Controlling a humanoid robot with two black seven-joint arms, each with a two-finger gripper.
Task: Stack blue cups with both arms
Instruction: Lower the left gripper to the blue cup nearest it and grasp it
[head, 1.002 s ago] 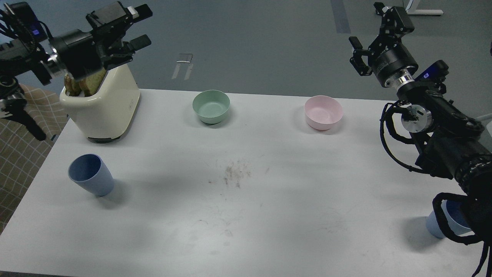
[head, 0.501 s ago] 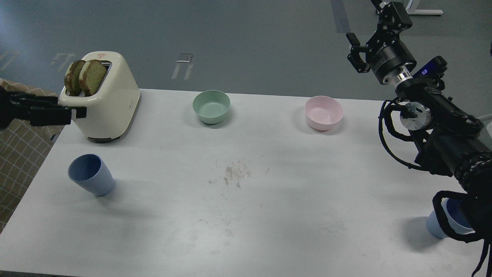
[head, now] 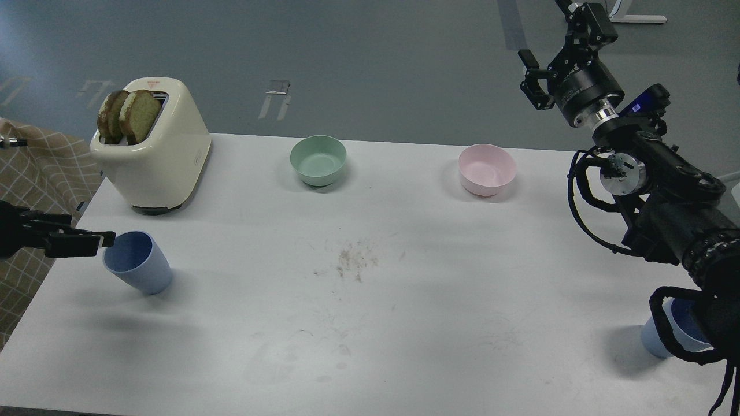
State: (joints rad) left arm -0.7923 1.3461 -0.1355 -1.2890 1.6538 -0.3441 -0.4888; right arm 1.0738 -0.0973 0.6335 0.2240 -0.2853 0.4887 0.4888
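Observation:
One blue cup (head: 137, 267) stands upright at the table's left, mouth up. My left gripper (head: 92, 230) comes in low from the left edge. Its fingers are apart and the longer fingertip (head: 107, 238) is still a little above the cup's left rim; nothing is held. The second blue cup (head: 656, 344) stands at the table's near right corner, partly hidden behind my right arm's forearm and cable. My right gripper (head: 546, 40) is raised high beyond the table's far right edge, open and empty, far from both cups.
A cream toaster (head: 159, 156) with two slices of toast stands at the back left. A mint-green bowl (head: 318, 160) and a pink bowl (head: 487, 169) sit along the back of the white table (head: 370, 323). Crumbs (head: 354, 260) lie mid-table.
My left gripper has dropped from above the toaster to a little above the left blue cup's rim. My right gripper has risen slightly. The cups have not moved.

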